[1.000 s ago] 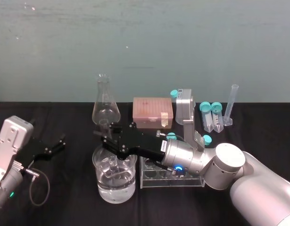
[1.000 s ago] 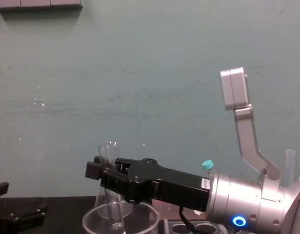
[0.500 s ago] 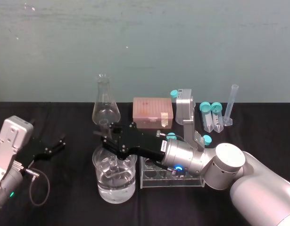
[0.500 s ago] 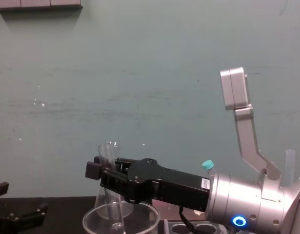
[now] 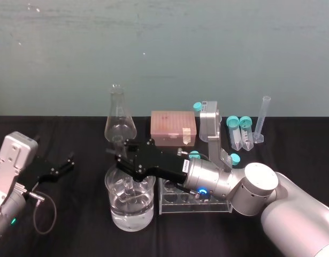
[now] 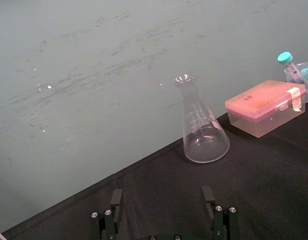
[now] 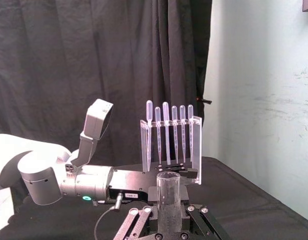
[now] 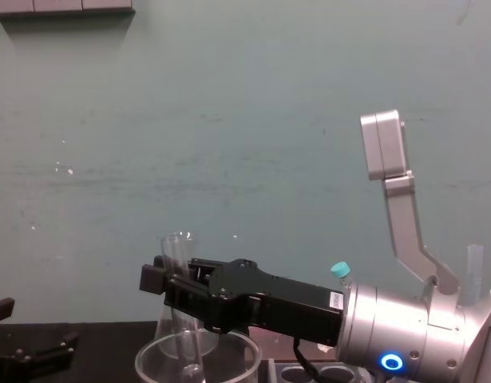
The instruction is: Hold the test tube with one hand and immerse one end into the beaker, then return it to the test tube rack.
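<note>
Black cloth (image 5: 84,235), round glass beaker (image 5: 131,214)

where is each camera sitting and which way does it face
Head: high, looking down at the table; both arms show, right gripper over the beaker, left gripper parked left.
Chest: low, looking across; right arm shows.
Left wrist: faces the flask; own fingertips show.
Right wrist: faces the left arm past its held test tube.
Shared: head and chest both show the right gripper at the beaker.
</note>
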